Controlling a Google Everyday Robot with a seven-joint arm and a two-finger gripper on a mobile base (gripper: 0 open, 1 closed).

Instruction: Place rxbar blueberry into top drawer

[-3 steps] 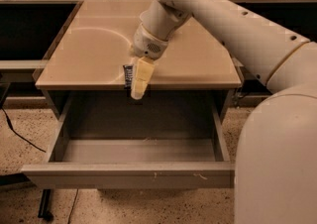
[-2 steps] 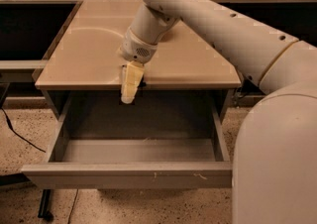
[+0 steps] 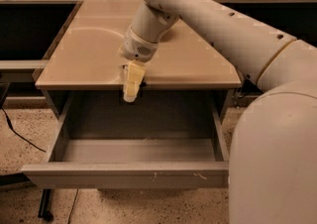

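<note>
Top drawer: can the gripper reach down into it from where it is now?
Probably not. The gripper hangs at the tabletop's front edge, with the tabletop between it and the open top drawer.

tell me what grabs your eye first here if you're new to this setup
The huge white arm sweeps in from the right foreground across the tan table. Its gripper hangs at the table's front edge, near the back of the top drawer, which is pulled wide open below. The rxbar blueberry is not clearly visible.
</note>
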